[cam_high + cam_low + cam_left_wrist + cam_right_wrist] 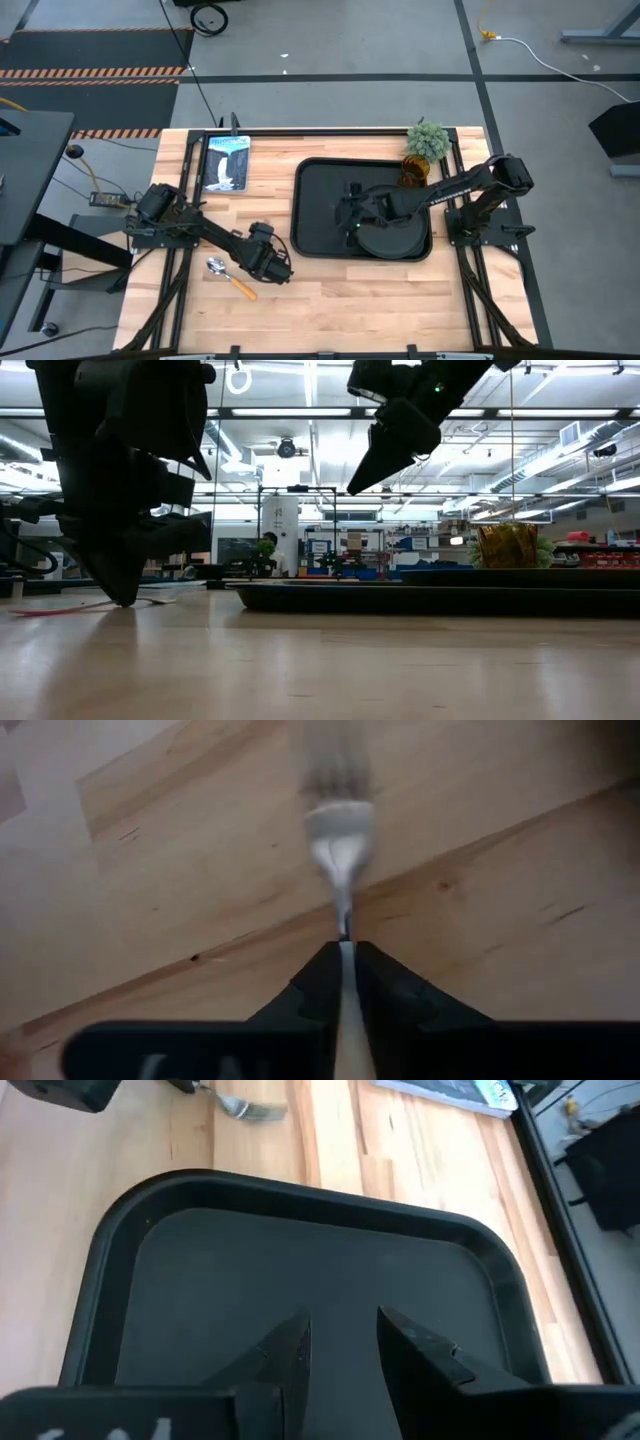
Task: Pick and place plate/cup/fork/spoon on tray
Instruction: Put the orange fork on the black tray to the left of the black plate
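**Left hand has the fork; right hand waits over the tray**

The left hand (283,268) is down low over the wooden worktop (380,290), a little in front of the tray's near-left corner. Its fingers (385,990) are pinched tight on the fork (340,845), gripping the thin handle so the silver tines stick out ahead of them, just above the boards. Seen from the right wrist, the same tines poke out beyond the tray's far rim.

Just beside that hand, on its outer side, the spoon (226,274) lies flat on the worktop, its shiny bowl pointing towards the left arm's base and its orange handle angled towards the front edge.

The tray (318,210) sits right of centre. The plate (400,242) is already in its front-right part, with its edge reaching over the tray's near rim. The right hand (350,212) hangs above the tray's middle, clear of the surface; its two fingers (285,1350) stand a little apart with nothing between them.

The cup (415,170) stands at the tray's back-right corner, though I cannot tell whether it is on the tray or just off it. A small green plant (428,140) is right behind it. A booklet (226,163) lies at the back left of the worktop.
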